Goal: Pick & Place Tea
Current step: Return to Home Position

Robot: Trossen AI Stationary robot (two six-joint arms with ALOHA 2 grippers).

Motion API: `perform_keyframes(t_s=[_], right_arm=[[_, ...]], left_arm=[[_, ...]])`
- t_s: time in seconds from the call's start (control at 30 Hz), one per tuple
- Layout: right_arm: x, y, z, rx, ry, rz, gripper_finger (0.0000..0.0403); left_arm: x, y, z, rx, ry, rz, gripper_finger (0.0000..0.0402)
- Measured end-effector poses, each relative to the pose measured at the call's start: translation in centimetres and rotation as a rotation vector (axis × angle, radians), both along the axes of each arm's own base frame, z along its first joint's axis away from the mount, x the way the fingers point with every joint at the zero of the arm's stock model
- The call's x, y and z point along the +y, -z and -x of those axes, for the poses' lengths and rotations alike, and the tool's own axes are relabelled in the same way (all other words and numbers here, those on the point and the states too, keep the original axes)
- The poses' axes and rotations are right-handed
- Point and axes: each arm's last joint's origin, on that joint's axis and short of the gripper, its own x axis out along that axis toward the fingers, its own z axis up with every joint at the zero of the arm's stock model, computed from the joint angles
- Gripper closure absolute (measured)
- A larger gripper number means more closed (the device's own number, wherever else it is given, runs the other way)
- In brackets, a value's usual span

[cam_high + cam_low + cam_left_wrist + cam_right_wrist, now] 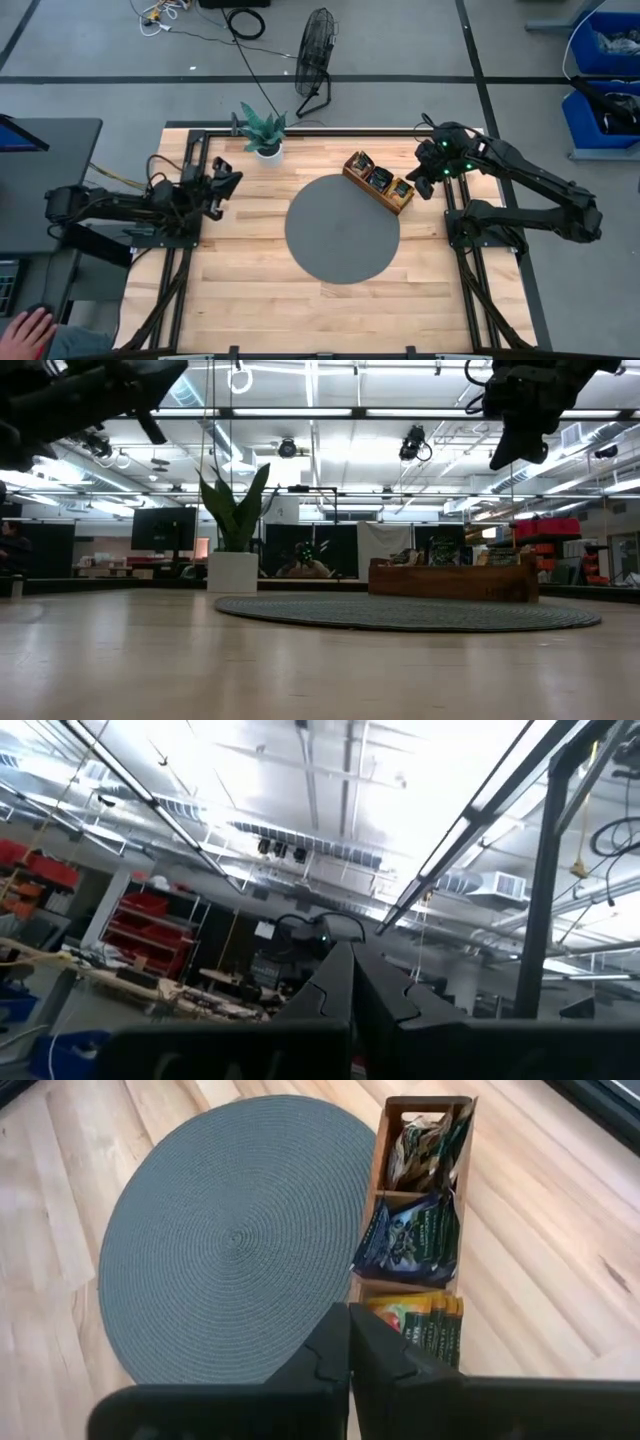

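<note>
three tea stacks (412, 1240), one tray (425, 1101)

Grey mat (342, 228) at table (250, 290) ctr, potted plant (265, 132) nr back edge

The wooden tray (368, 190) is sitting at an angle at the upper right rim of the round grey mat (340, 232), with tea packets (381, 178) filling its three compartments. The right gripper (428, 178) is hovering just beside the tray's right end. The left gripper (222, 182) is hanging over the table's (250, 290) left edge, well apart. A potted plant (264, 132) is standing at the back edge.
</note>
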Motion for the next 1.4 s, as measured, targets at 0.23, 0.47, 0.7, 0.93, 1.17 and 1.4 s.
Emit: perform_keyframes(t_s=[0.23,0.47,0.7,0.93,1.17,1.4], right_arm=[[-0.2,0.0,-0.3,-0.016,-0.003,0.002,0.0397],[-0.1,0.0,-0.3,-0.019,0.008,-0.016,0.0397],[-0.1,0.0,-0.2,-0.012,0.009,-0.025,0.0397],[0.0,0.1,-0.1,-0.004,0.004,-0.038,0.0397],[0.1,0.2,0.0,0.000,0.013,-0.063,0.0397],[0.1,0.1,0.0,-0.008,0.001,-0.071,0.0397]], left_arm=[[-0.2,-0.1,1.2,0.000,0.008,-0.016,0.0399],[-0.4,0.2,2.1,0.067,0.017,-0.014,0.0399],[-0.5,1.0,2.9,0.165,0.021,0.008,0.0399],[-0.7,2.2,3.9,0.262,0.025,0.028,0.0399],[-0.7,4.0,3.4,0.447,0.064,0.098,0.0399],[-0.6,5.3,3.2,0.574,0.070,0.176,0.0399]])
